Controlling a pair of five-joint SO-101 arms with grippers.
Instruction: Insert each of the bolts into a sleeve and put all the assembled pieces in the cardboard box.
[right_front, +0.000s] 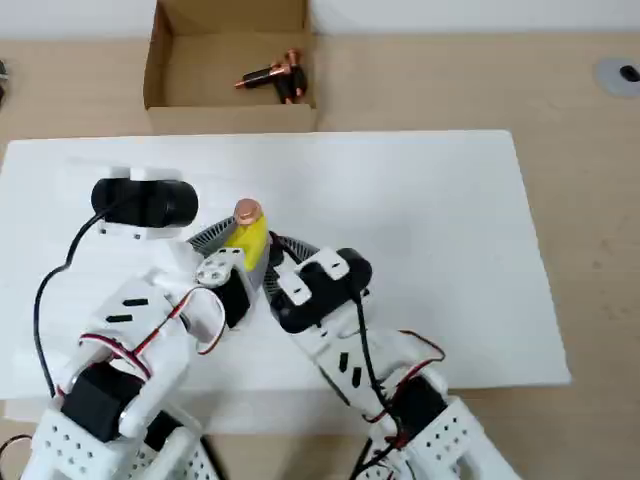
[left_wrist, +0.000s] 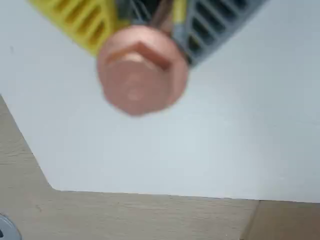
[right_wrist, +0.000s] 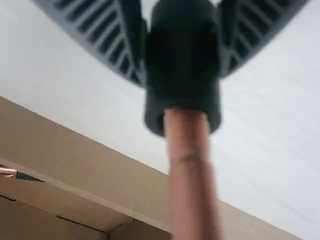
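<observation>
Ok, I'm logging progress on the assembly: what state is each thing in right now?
bolt: held in the left gripper, shaft entering the sleeve.
sleeve: clamped in the right gripper, bolt shaft in its end.
cardboard box: open, assembled pieces lying inside.

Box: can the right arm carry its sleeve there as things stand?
Probably not yet. The right gripper is shut on the sleeve, but the bolt in it is gripped near its head by the left gripper, tying the arms together. Otherwise nothing stands between them and the open box.
</observation>
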